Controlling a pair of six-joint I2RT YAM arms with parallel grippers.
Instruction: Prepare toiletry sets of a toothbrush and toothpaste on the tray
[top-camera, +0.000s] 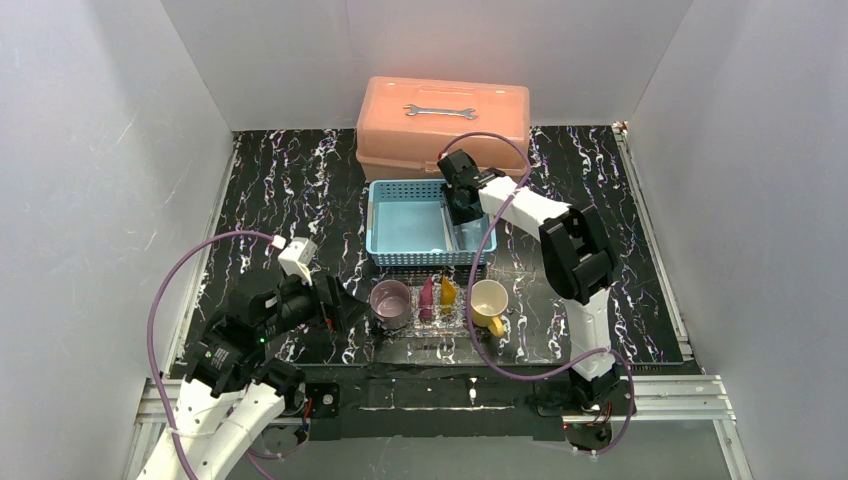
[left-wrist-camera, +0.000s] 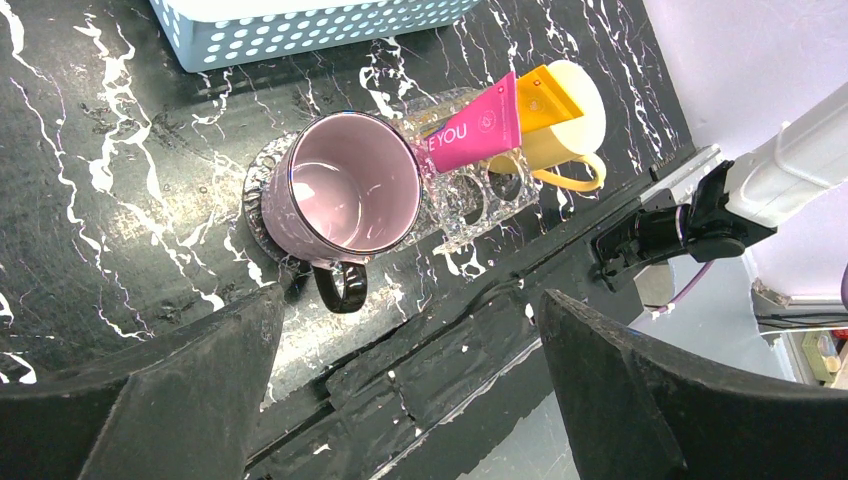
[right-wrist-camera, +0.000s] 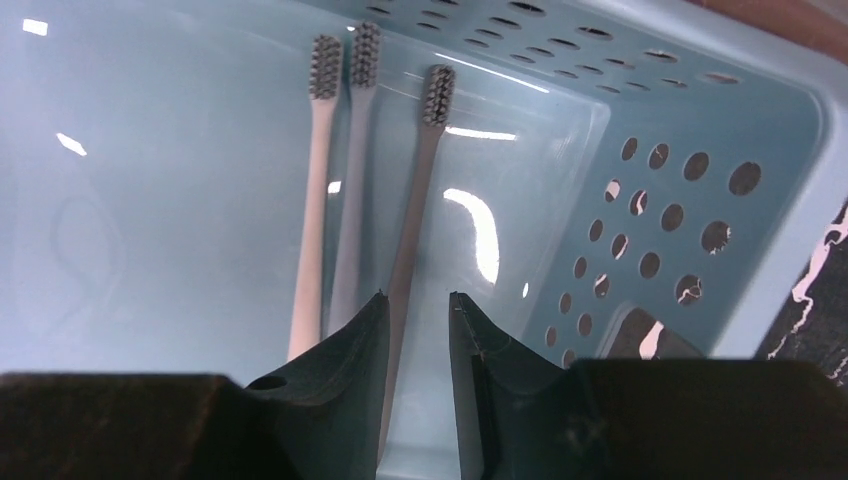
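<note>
The clear glittery tray (top-camera: 450, 326) holds a purple mug (top-camera: 390, 302), a magenta tube (top-camera: 428, 297), a yellow-orange tube (top-camera: 448, 290) and a yellow mug (top-camera: 489, 298). In the left wrist view the purple mug (left-wrist-camera: 345, 190) stands beside the magenta tube (left-wrist-camera: 470, 130) and the yellow tube (left-wrist-camera: 545, 100). My left gripper (top-camera: 345, 310) is wide open and empty, left of the purple mug. My right gripper (right-wrist-camera: 418, 300) is down in the light-blue basket (right-wrist-camera: 680, 200), open narrowly around the handle of the rightmost toothbrush (right-wrist-camera: 420, 190). Two more toothbrushes (right-wrist-camera: 330, 200) lie left of it.
The basket (top-camera: 385, 215) stands behind the tray. A salmon-pink toolbox (top-camera: 440, 130) with a wrench (top-camera: 440, 111) on its lid stands behind the basket. White walls close in both sides. The table's front rail (left-wrist-camera: 440, 350) lies under my left gripper.
</note>
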